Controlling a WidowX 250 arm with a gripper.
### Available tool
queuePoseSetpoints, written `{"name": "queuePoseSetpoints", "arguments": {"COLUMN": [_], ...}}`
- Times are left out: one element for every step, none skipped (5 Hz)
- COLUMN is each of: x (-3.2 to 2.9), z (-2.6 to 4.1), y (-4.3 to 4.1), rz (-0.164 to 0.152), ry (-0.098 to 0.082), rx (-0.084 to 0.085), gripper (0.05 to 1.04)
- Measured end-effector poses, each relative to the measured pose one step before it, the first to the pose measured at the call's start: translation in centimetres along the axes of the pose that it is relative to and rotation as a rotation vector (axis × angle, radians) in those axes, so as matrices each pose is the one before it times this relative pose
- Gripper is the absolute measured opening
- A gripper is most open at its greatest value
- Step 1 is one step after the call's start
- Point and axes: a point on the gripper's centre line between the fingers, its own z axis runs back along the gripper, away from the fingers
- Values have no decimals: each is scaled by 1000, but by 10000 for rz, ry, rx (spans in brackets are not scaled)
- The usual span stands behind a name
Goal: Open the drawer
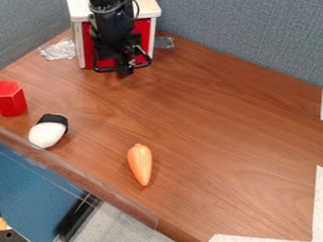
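Brown wooden bench backed by grey partition, with a red drawer faced by the gripper
The drawer is housed in a white cabinet at the upper left, and its front appears to be closed; lightness and stiffness would be expected, so a straight, gentle pull at the middle of the front, by the handle if one is fitted, is advised, since the whole cabinet might be dragged or the drawer jammed by a crooked tug; no fragility is suggested; much of the front, and any handle, is hidden by the arm; whether the gripper is spread or closed, or whether anything is held or touched by it, cannot be told; the cabinet's top is cut off by the upper edge
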Motion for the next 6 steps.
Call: {"name": "queuePoseSetpoints", "arguments": {"x": [394,252,411,-552,-270,-295], "z": [-640,-109,-179,-1100,-538,-764], "y": [397,15,-36,-283,-50,-82], "rz": [-176,-120,-174,-102,-125,-50], "ry": [22,-140,-340,76,-58,1], "rx": [-41,29,74,-47,118,47], "gripper": [1000,1000,1000,1000,1000,967]}}
